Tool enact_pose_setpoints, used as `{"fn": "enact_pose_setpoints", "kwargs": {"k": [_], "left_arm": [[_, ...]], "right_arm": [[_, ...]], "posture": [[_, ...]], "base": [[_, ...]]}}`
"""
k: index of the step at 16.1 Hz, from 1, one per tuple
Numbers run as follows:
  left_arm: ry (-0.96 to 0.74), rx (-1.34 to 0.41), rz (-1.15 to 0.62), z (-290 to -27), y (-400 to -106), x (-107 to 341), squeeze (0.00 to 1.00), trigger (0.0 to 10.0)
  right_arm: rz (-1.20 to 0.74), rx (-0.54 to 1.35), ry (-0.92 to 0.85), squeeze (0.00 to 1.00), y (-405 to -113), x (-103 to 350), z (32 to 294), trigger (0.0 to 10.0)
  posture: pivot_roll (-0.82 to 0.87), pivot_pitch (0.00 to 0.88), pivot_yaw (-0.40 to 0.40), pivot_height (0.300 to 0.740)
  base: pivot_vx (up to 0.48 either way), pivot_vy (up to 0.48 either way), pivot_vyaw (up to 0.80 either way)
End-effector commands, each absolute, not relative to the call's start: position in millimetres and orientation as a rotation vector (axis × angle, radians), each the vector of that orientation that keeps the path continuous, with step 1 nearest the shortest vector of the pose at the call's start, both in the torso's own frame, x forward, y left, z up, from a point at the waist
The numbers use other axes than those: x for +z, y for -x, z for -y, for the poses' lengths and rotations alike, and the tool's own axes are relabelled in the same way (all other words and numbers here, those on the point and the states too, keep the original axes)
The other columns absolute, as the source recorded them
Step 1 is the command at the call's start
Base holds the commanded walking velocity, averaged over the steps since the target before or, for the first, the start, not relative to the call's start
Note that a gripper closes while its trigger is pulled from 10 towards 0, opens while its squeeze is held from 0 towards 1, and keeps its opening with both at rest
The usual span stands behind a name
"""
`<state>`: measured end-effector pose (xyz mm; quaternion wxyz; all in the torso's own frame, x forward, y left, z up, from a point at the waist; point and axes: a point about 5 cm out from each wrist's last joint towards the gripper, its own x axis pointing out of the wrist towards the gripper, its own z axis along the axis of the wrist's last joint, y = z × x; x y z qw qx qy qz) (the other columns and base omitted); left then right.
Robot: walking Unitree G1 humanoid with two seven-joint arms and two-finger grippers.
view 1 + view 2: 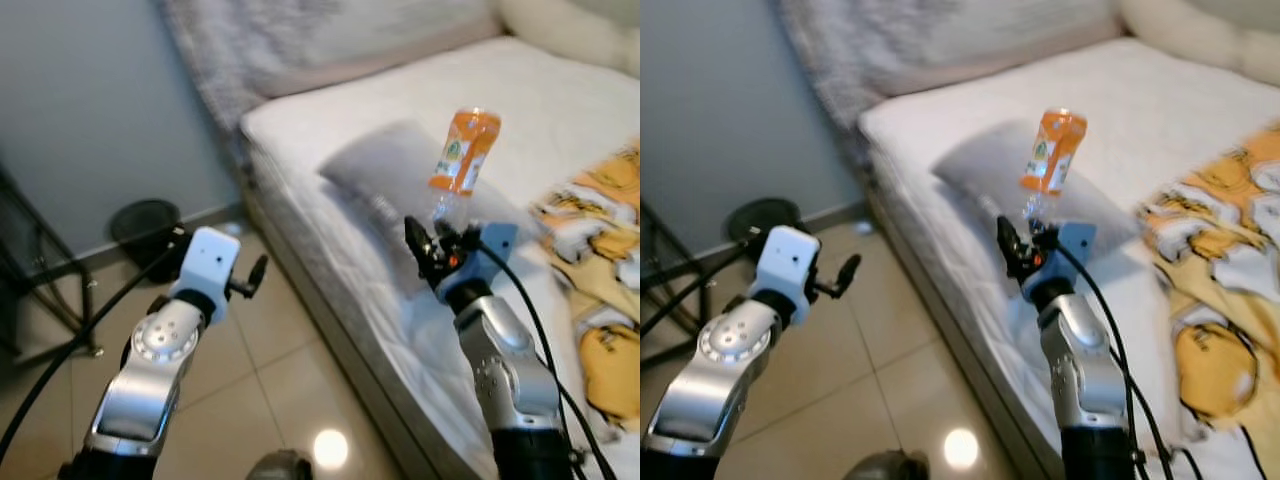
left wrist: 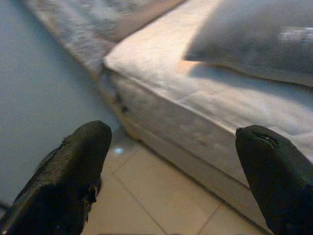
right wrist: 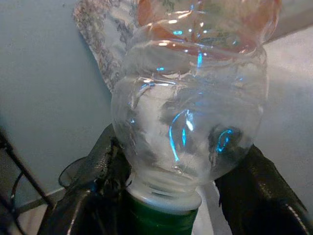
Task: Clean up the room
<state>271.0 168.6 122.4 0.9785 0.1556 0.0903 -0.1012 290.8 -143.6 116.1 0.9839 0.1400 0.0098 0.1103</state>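
My right gripper is shut on a clear plastic bottle with an orange label, gripping it near the green cap so the bottle points up and away over the bed. The right wrist view has the bottle wedged between both black fingers. Over the tiled floor beside the bed, my left gripper is held out; its wrist view shows the fingers wide apart with nothing between them.
A white mattress with a grey pillow and a yellow-patterned blanket lies to the right. A dark round bin stands by the blue-grey wall, a black frame at far left. Tiled floor lies ahead.
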Motion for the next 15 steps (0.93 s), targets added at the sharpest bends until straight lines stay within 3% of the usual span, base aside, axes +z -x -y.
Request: {"fn": "enact_pose_setpoints", "kwargs": {"k": [1, 7, 10, 13, 15], "left_arm": [[-0.325, -0.173, -0.167, -175, -276, 127, 0.00, 10.0], [-0.312, -0.183, -0.166, -172, -280, 124, 0.00, 10.0], [-0.294, -0.203, -0.145, -171, -282, 126, 0.00, 10.0], [-0.268, -0.193, -0.149, -175, -283, 125, 0.00, 10.0], [-0.271, -0.190, -0.149, -176, -284, 126, 0.00, 10.0]], "right_arm": [[-0.042, 0.224, -0.283, 0.00, -291, 111, 137, 10.0], [-0.102, 0.210, -0.267, 0.00, -296, 107, 126, 10.0], [-0.161, 0.229, -0.261, 0.00, -298, 100, 122, 10.0], [-0.173, 0.248, -0.208, 0.00, -301, 101, 121, 10.0], [-0.194, 0.275, -0.217, 0.00, -301, 99, 117, 10.0]], "posture": [[-0.03, 0.000, 0.086, 0.740], [-0.06, 0.000, 0.094, 0.740], [-0.07, 0.000, 0.102, 0.740], [-0.06, 0.000, 0.096, 0.740], [-0.05, 0.000, 0.095, 0.740]], "base": [[0.000, 0.000, 0.80], [0.000, 0.000, 0.80], [0.000, 0.000, 0.00], [0.291, 0.000, 0.00], [0.309, 0.000, 0.80]]}}
